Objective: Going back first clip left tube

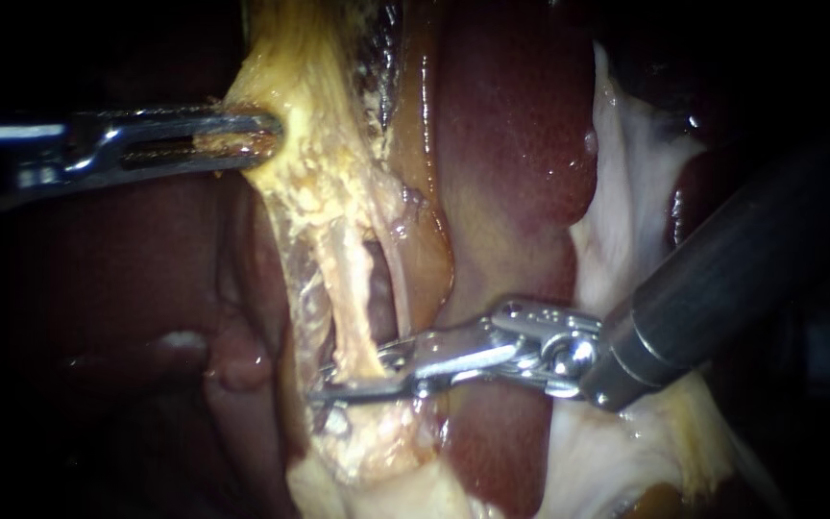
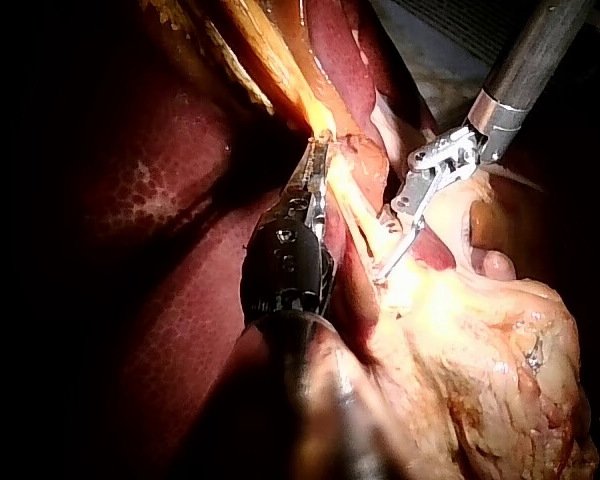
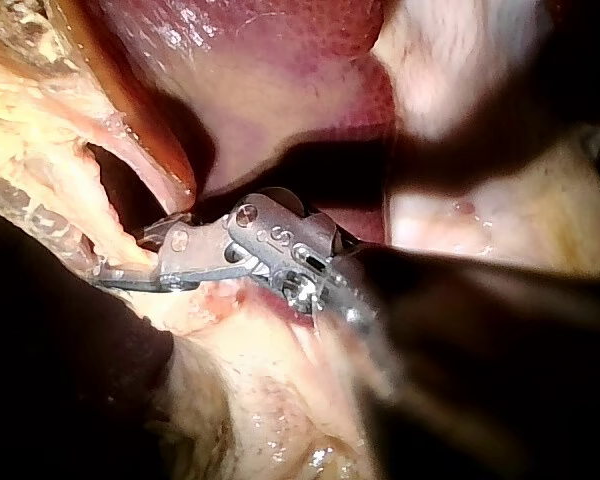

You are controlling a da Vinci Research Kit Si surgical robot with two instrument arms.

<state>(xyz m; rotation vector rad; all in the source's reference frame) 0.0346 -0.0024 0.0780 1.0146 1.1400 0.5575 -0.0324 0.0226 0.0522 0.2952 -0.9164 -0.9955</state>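
Looking in through the endoscope, one sees the left tube [image 1: 348, 288] as a pale strand standing nearly upright. Its long axis runs from top to bottom, leaning a little so that the lower end sits further right than the upper. It rises out of a lumpy mass of yellow fatty tissue [image 1: 319, 183], and a thinner right tube [image 1: 398, 284] runs just beside it, with a dark slit between the two. Deep red liver [image 1: 511, 125] lies to their right, and beyond it a sheet of white tissue [image 1: 626, 221].

Near the top of the yellow fatty tissue, the left instrument [image 1: 266, 137] comes in level from the left. Its claw is closed on a fold of that tissue, which shows between the two halves.

From the right, the right instrument [image 1: 357, 375] reaches in low, its thick dark shaft slanting down to a shiny wrist. The slim claw lies almost level, crosswise to the left tube, and meets it at the lower end. A narrow gap shows between the two halves, and the tube crosses that gap. I cannot see both halves pressing on it. The left wrist view shows the same narrow fork, its tips at the foot of the strand.
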